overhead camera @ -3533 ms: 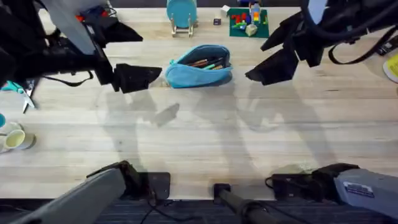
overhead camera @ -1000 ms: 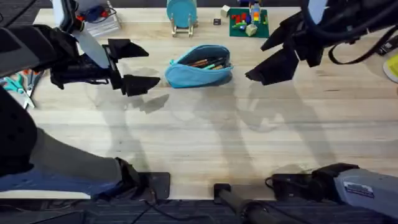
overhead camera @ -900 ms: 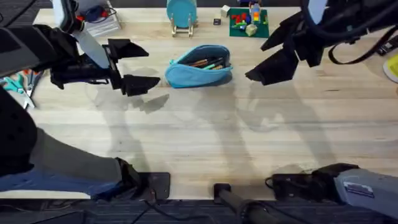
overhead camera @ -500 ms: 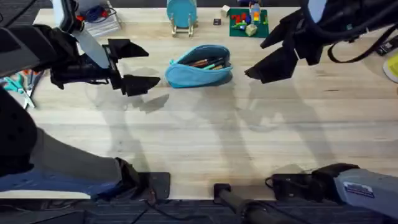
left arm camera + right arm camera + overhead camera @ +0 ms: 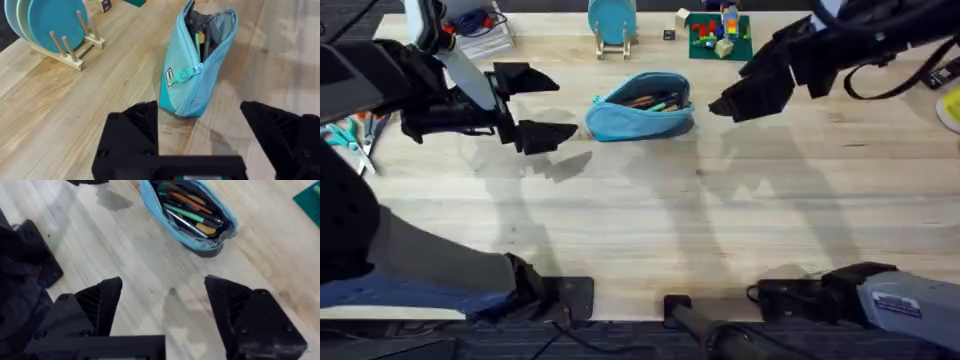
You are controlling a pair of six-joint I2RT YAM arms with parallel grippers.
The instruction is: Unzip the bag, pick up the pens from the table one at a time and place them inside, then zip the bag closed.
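The light-blue bag [image 5: 640, 105] lies on the table [image 5: 640, 220] at the back middle, its zipper open. Several coloured pens [image 5: 186, 211] lie inside it. In the left wrist view the bag [image 5: 197, 65] faces me end-on, its zipper pull [image 5: 183, 75] hanging at the near end. My left gripper [image 5: 535, 105] hovers open just left of the bag, nothing between its fingers. My right gripper [image 5: 745, 85] hovers open just right of the bag, also holding nothing. The right wrist view looks down into the open bag [image 5: 192, 235] beyond my right gripper [image 5: 165, 287].
A teal disc on a wooden stand [image 5: 612, 25] sits behind the bag. A green plate with toy bricks [image 5: 718, 35] is at the back right. Scissors [image 5: 355, 140] lie at the far left. The table's front half is bare wood.
My right gripper has shifted very slightly back. The left gripper has held still over the last second. The bag has not moved.
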